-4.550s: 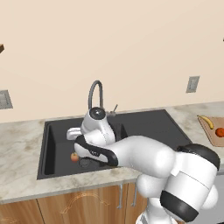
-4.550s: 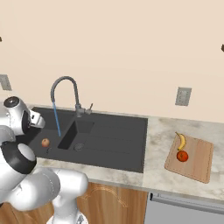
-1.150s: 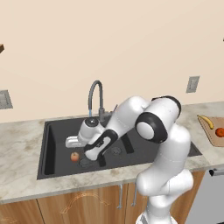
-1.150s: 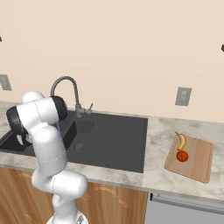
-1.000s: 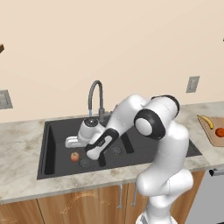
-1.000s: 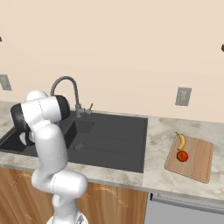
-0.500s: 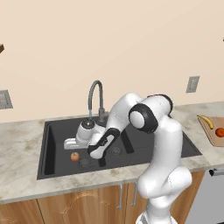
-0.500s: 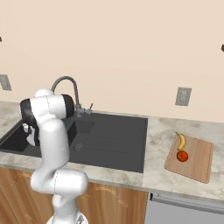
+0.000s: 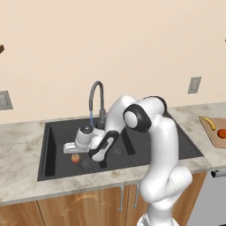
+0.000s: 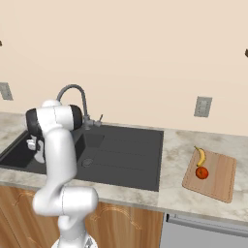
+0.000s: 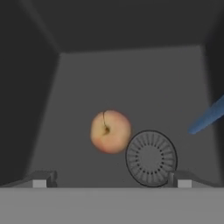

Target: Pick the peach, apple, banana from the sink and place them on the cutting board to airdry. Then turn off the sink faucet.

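A yellow-orange peach [image 9: 75, 158] [image 11: 110, 131] lies on the floor of the black sink's [image 9: 52, 143] [image 10: 127, 156] large basin, beside the round drain [image 11: 151, 158]. My gripper [image 9: 70, 149] [image 11: 111, 181] hangs open just above the peach, with nothing between its fingers. A banana [image 9: 207, 122] [image 10: 201, 156] and a red apple [image 9: 222, 133] [image 10: 202, 172] rest on the wooden cutting board [image 9: 215, 140] [image 10: 218, 181] at the far right. From the dark gooseneck sink faucet [image 9: 95, 93] [image 10: 73, 92] a thin blue stream [image 9: 91, 118] [image 11: 208, 115] runs into the basin.
Speckled stone counter [image 9: 20, 152] [image 10: 174, 145] surrounds the sink. Wall outlets [image 9: 194, 84] [image 10: 202, 106] sit above the counter. Wooden cabinet fronts [image 9: 79, 205] run below. The basin's walls [image 11: 26, 87] stand close around the hand.
The arm's elbow has swung left over the sink and the hand has sunk a little toward the peach. The peach, banana and apple have not moved.
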